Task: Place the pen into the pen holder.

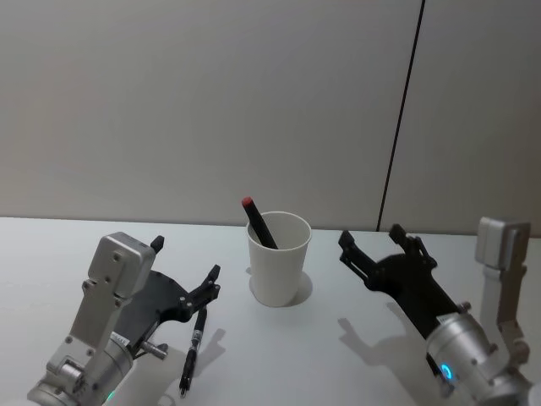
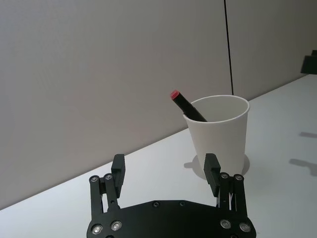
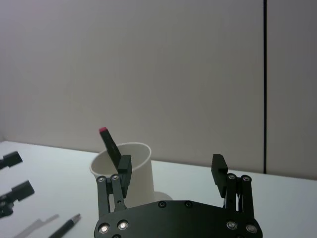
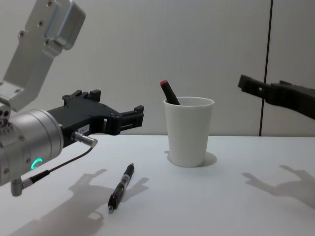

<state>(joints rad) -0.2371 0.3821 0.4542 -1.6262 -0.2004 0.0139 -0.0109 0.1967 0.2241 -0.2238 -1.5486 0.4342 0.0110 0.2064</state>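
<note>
The pen holder [image 1: 277,260] [image 2: 218,135] [image 3: 141,171] [image 4: 188,132], a white paper cup, stands upright mid-table. A black marker with a red cap [image 1: 258,223] [image 2: 187,105] [image 3: 109,143] [image 4: 169,93] leans inside it. A black pen [image 1: 193,348] [image 4: 121,188] [image 3: 65,227] lies flat on the table left of the cup. My left gripper [image 1: 186,260] [image 2: 165,163] [image 4: 110,104] hovers open above the pen's far end, holding nothing. On the cup's right, my right gripper [image 1: 370,235] [image 3: 171,162] [image 4: 261,84] is raised off the table, open and holding nothing.
The white table [image 1: 338,364] runs back to a plain grey wall with a dark vertical seam [image 1: 401,127] behind the cup's right side. Bare tabletop lies between the cup and each arm.
</note>
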